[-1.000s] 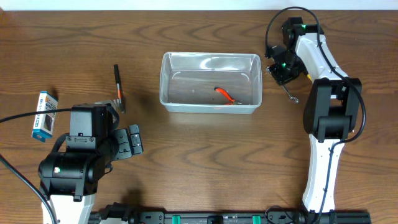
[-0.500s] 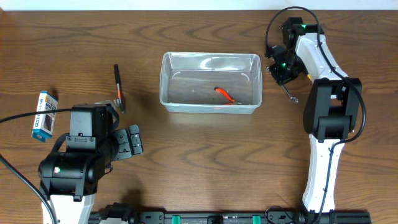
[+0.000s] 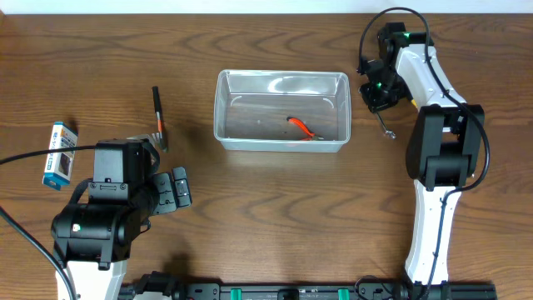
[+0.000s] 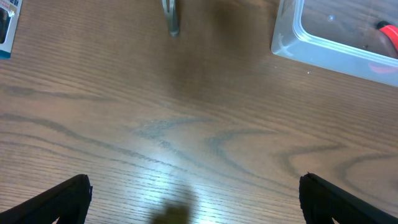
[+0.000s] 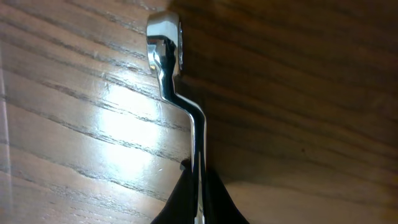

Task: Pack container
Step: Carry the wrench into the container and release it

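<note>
The clear container [image 3: 281, 143] sits in the middle of the table with an orange-handled tool [image 3: 300, 127] inside; its corner shows in the left wrist view [image 4: 292, 40]. My right gripper [image 3: 381, 98] is just right of the container, shut on a silver wrench [image 5: 186, 118] whose end sticks out below it [image 3: 387, 128]. My left gripper [image 4: 193, 199] is open and empty over bare table at the lower left.
A black-handled tool with a silver tip [image 3: 157, 117] lies left of the container, its tip in the left wrist view [image 4: 171, 17]. A small blue-and-white box [image 3: 59, 154] lies at the far left.
The right gripper with the wrench has barely moved. The left arm has not moved.
</note>
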Available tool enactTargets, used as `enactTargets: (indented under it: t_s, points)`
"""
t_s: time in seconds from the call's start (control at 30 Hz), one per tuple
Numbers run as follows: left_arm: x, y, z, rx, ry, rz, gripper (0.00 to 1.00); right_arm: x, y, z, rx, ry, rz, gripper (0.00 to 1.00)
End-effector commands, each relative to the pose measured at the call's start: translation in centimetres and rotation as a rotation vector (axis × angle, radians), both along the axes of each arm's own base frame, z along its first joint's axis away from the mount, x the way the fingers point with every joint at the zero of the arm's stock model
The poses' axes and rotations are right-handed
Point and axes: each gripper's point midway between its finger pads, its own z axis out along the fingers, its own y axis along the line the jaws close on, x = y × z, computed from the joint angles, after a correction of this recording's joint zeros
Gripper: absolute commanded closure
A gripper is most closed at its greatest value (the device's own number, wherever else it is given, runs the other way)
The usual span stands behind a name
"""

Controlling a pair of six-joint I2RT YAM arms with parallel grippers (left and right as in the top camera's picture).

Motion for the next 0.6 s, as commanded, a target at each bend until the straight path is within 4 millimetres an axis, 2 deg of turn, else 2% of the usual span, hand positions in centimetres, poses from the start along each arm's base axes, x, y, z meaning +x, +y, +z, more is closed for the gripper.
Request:
enactTargets:
  t_s: [0.0,0.1,0.2,0.3,0.33,0.4,0.47,0.57]
  points:
    - [0.1,0.1,0.6,0.005,-0.015,0.009,0.02,1.5,-0.2,3.4,-0.008,-0.096,-0.067,0.99]
    - [0.1,0.1,0.6,0.005,-0.015,0.009,0.02,3.1,-0.2,7.9,-0.003,-0.226,-0.11,0.99]
    - [0.1,0.1,0.6,0.005,-0.015,0.009,0.02,4.3,-0.1,13.4,0.004,-0.382,-0.166,0.99]
    - [0.1,0.1,0.6,0.005,-0.015,0.009,0.02,4.4,1.2,18.6,0.016,-0.509,-0.128,0.99]
    - [0.1,0.1,0.6,0.005,-0.015,0.009,0.02,4.1,2.2,20.4,0.027,-0.549,-0.071,0.99]
    - [0.1,0.1,0.6,0.005,-0.015,0.009,0.02,3.5,4.2,22.4,0.036,-0.592,0.046,0.99]
    - [0.1,0.1,0.6,0.005,-0.015,0.009,0.02,2.3,7.3,23.6,0.057,-0.607,0.225,0.99]
    - [0.1,0.1,0.6,0.005,-0.015,0.009,0.02,0.9,11.1,23.5,0.064,-0.592,0.424,0.99]
